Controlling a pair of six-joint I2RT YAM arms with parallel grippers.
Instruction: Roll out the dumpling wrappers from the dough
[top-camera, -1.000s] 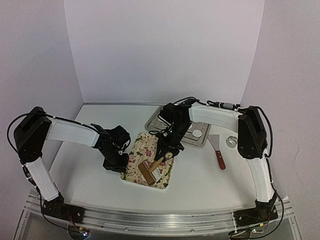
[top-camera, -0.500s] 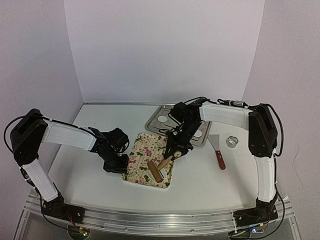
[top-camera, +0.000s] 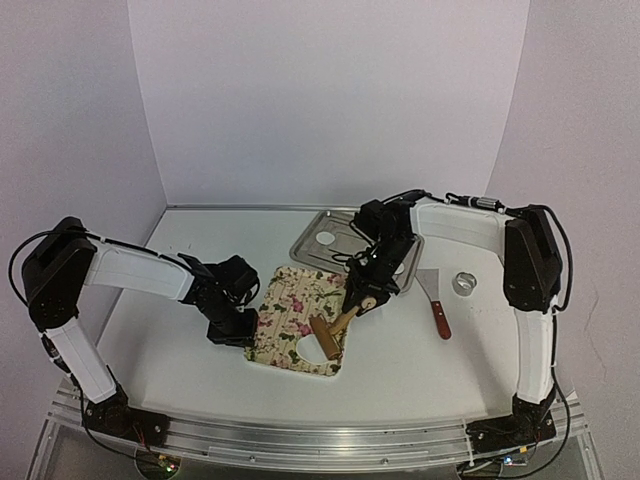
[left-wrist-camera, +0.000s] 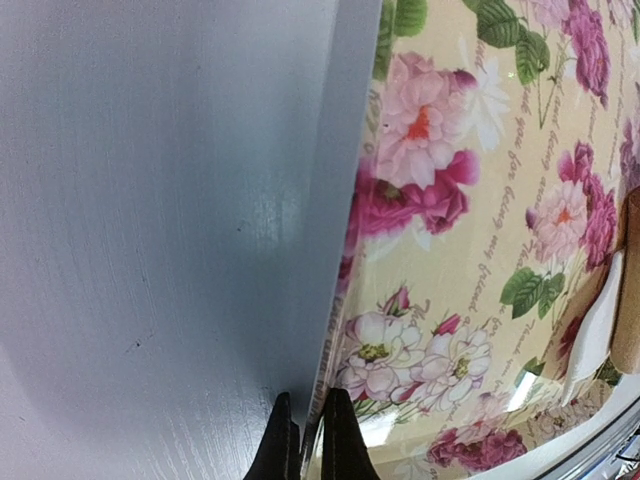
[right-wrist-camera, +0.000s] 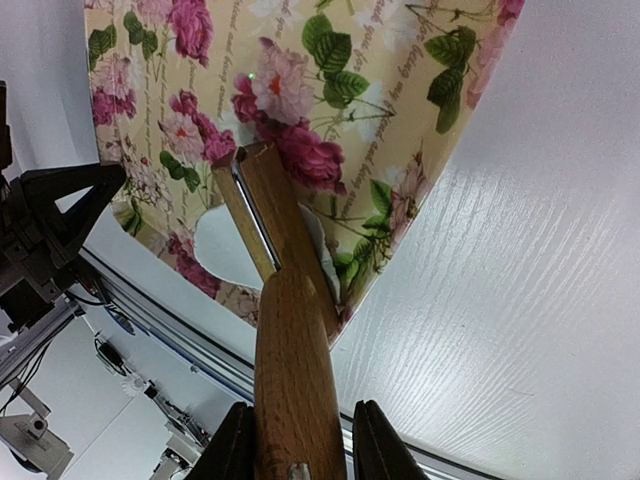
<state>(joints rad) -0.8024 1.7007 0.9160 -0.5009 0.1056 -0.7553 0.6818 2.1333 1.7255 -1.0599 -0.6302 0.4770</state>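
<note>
The cream rectangular floral-printed board (left-wrist-camera: 450, 250) is glossy and smooth, with bright reflections. The brown wooden roller (right-wrist-camera: 290, 380) shows its grain under a light sheen, and a thin metal strip (right-wrist-camera: 252, 215) runs along its head. The white flat dough sheet (right-wrist-camera: 222, 245) looks matt. The white surface (right-wrist-camera: 520, 300) is matt with fine grain-like ridges. The silver rectangular metal tray (top-camera: 305, 248) shines dully.

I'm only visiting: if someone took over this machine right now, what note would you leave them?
Left gripper: shut, pinching the left edge of the floral cutting board.
Right gripper: shut on the handle of the wooden rolling pin, its head over the board.
A flat white dough piece lies on the board by the pin.
Done: at least two round white wrappers in the metal tray.
Left: roll and cut more; metal ring cutter and red-handled scraper lie to the right.
</note>
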